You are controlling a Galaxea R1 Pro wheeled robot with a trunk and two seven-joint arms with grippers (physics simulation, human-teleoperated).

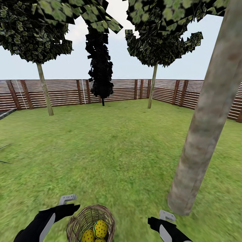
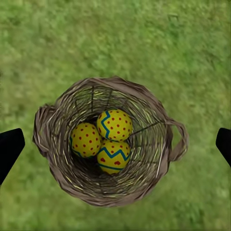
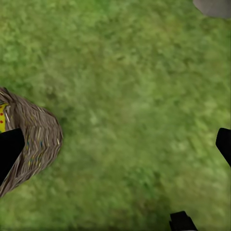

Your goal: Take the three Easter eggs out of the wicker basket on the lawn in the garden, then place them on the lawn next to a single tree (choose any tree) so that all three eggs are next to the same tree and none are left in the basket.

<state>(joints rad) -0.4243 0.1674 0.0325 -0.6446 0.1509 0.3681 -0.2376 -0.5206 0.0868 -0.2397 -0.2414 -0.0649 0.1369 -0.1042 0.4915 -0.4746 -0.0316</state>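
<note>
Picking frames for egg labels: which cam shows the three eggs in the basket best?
Left wrist view: it looks straight down into the wicker basket, all three Easter eggs unobstructed. Head view catches them partly at the frame's bottom edge. Right wrist view shows only a yellow sliver behind the basket wall.

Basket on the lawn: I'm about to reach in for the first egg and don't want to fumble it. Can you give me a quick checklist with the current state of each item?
1. All three Easter eggs are in the wicker basket: ok, three show in the left wrist view.
2. Left gripper open: ok, its fingers are spread wide to either side of the basket.
3. Left gripper lined up over the eggs: ok, the basket sits between the fingers.
4. Right gripper clear of the basket: ok, mostly over grass, one finger near the basket's edge.
5. A tree close by for placing: ok, a thick trunk stands on the lawn just right of the basket.
</note>
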